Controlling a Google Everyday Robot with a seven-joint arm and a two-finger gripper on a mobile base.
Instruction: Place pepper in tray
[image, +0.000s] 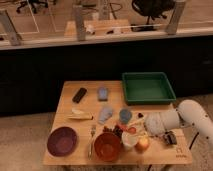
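Camera view: pincer (134, 128), grip state unclear, sits near the worktop's front-right edge by the pepper (128, 129); tray (148, 87) waits at the back-right corner.

Pepper (128, 129): small, elongated, glossy red-orange, lying roughly level with a slight tilt, in the clutter at the front-centre of the wooden table. It sits just behind the white cup, right of the reddish-brown bowl, below the blue cup. Whether it rests on something or is held, can't tell.

Tray (148, 87): rectangular green plastic, raised sides, sitting flat at the table's back-right corner. Well apart from the pepper.

Gripper (141, 126): at the end of the white arm coming in from the right, just right of the pepper, well above the table.
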